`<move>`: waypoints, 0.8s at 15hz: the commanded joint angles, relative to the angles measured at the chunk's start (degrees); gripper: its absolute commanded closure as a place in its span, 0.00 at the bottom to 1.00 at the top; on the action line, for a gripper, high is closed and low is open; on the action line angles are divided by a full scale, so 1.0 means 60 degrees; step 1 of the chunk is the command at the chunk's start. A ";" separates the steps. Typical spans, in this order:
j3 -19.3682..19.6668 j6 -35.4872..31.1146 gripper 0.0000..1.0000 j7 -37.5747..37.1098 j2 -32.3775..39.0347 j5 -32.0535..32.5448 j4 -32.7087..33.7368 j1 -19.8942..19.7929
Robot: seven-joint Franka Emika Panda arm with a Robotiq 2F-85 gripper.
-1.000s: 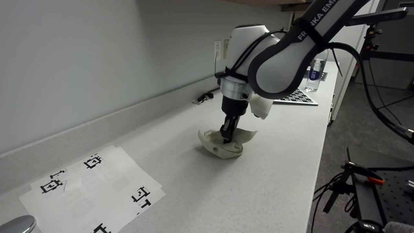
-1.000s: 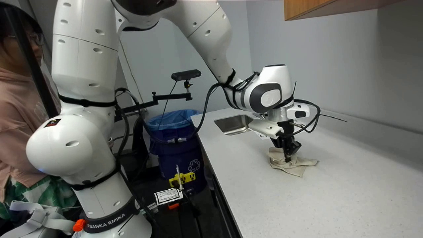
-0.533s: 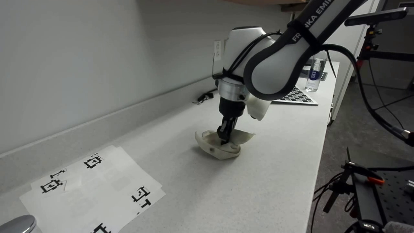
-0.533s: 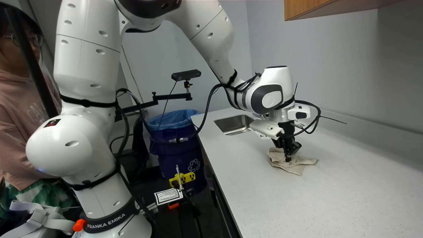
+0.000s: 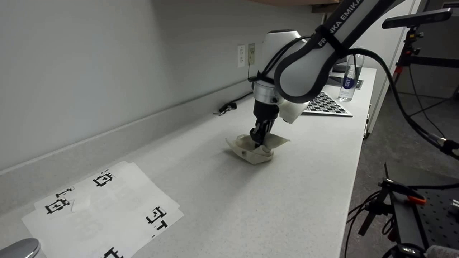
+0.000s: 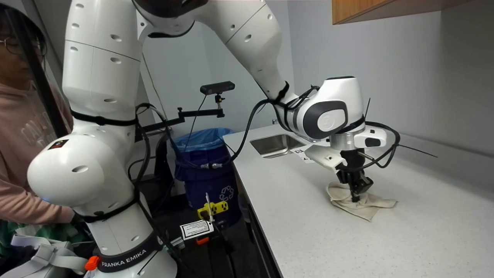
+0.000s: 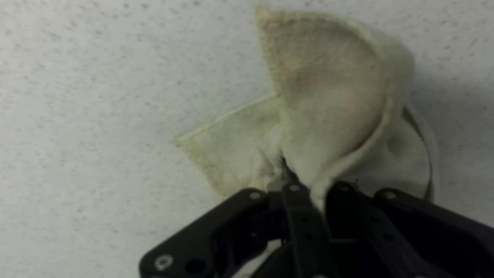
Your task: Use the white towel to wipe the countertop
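The off-white towel lies crumpled on the light speckled countertop, which shows in both exterior views (image 5: 287,204) (image 6: 332,247). The towel (image 5: 247,153) has raised, curled edges; it also shows in an exterior view (image 6: 362,211) and the wrist view (image 7: 328,85). My gripper (image 5: 257,144) points down into the middle of the towel, with its fingertips near the counter; it also shows in an exterior view (image 6: 355,197). In the wrist view, the gripper (image 7: 318,190) is shut on a fold of the towel pinched between its fingers. The fingertips are partly hidden by cloth.
Marker papers (image 5: 107,208) lie on the counter near the sink (image 6: 276,146). A checkered board (image 5: 324,105), a water bottle (image 5: 348,84) and a small black item with keys (image 5: 227,107) stand toward the far end. A wall runs along the back; a cabinet (image 6: 362,9) hangs above.
The gripper and towel first shifted slightly, then slid together along the counter, away from the papers and sink and toward the checkered board. The towel stayed in the grip.
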State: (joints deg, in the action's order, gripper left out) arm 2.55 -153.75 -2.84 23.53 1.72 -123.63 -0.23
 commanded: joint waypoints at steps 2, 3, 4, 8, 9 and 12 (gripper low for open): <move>0.0668 -0.0361 0.98 -0.0374 0.0113 -0.0065 -0.0274 -0.0434; 0.0755 -0.0381 0.98 -0.0428 0.0061 -0.0148 -0.0306 -0.0552; 0.0792 -0.0358 0.98 -0.0470 0.0000 -0.0275 -0.0321 -0.0696; 0.0943 -0.0234 0.98 -0.0771 0.0022 -0.0294 -0.0156 -0.0830; 0.0948 -0.0214 0.98 -0.0843 0.0046 -0.0234 -0.0115 -0.0762; 0.0843 -0.0049 0.98 -0.1077 0.0190 0.0097 0.0050 -0.0258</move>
State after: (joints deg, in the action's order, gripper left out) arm 7.93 -154.51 -7.02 23.39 0.96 -124.24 -4.68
